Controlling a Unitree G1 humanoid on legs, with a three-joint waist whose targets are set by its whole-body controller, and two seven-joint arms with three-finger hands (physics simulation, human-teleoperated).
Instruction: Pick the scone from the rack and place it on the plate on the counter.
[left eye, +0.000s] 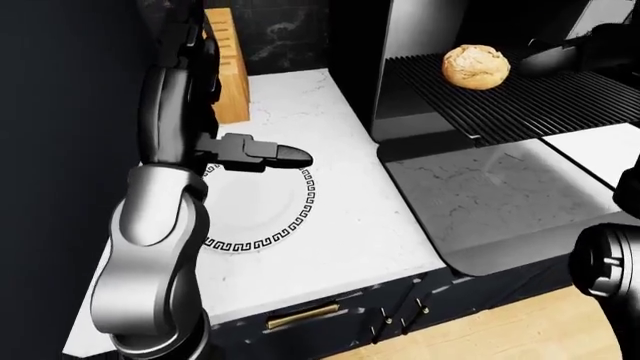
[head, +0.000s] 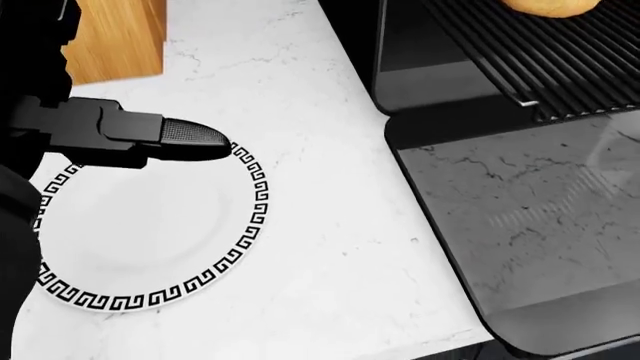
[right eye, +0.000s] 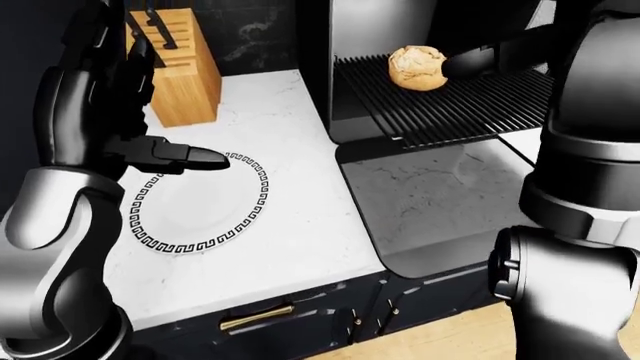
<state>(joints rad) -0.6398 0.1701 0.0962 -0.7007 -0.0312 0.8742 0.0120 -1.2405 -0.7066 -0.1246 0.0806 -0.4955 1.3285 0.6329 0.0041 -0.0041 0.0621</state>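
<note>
A golden scone lies on the black wire rack at the upper right of the eye views; only its lower edge shows at the top of the head view. My right hand reaches in from the right, fingers extended, tips just beside the scone and not around it. The white plate with a black key-pattern rim rests on the marble counter. My left hand hovers open over the plate's upper left rim, holding nothing.
A wooden knife block stands on the counter above the plate. Below the rack a glossy dark oven door lies folded down to the right of the counter. Dark drawers with a brass handle sit under the counter edge.
</note>
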